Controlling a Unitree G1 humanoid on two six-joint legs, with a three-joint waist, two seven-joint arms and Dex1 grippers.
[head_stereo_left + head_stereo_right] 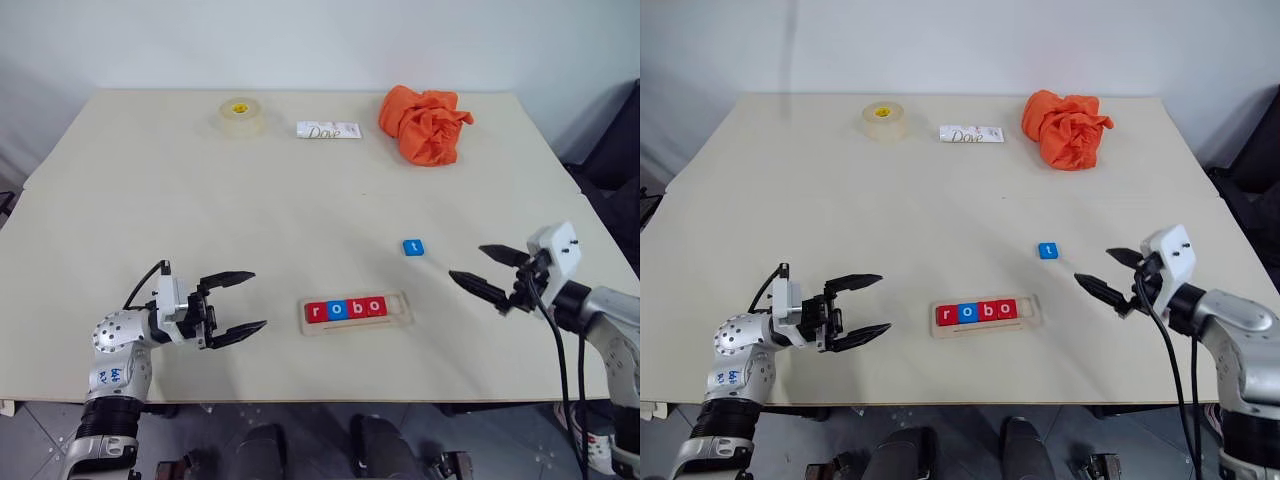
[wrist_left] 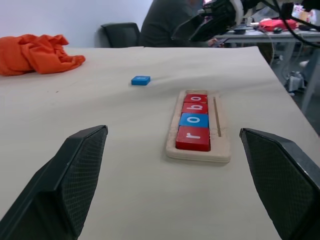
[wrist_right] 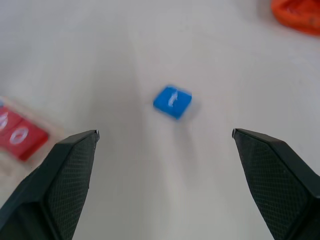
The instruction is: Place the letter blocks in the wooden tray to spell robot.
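With four tiles seated and one loose, these are my notes, left to right:

Left gripper: my left gripper (image 1: 238, 303) hovers over the table (image 1: 200, 210) left of the tray, jaws spread wide, holding nothing. I judge it has no part in this step and should keep clear.

Wooden tray: the wooden tray (image 1: 357, 325) lies near the table's front edge between my two arms. It holds a red r (image 1: 317, 312), a blue o (image 1: 337, 310), a red b (image 1: 356, 308) and a red o (image 1: 375, 306), touching in a row. The slot at its right end is bare.

Blue t tile: the blue t tile (image 1: 414, 247) lies flat on the table, beyond the tray's right end and apart from it.

Right gripper: my right gripper (image 1: 486, 270) hangs right of the t tile, jaws wide and empty, pointing toward it.

Step in hand: picking up the t, I judge.

How to do it well: centre the tile between my fingers, come down square to two opposite edges, close low on this thin tile, then set it in letter upright, against the last o without nudging the row.

Far edge: a tape roll (image 1: 241, 114), a white packet (image 1: 328, 130) and an orange cloth (image 1: 425, 123) sit well away.
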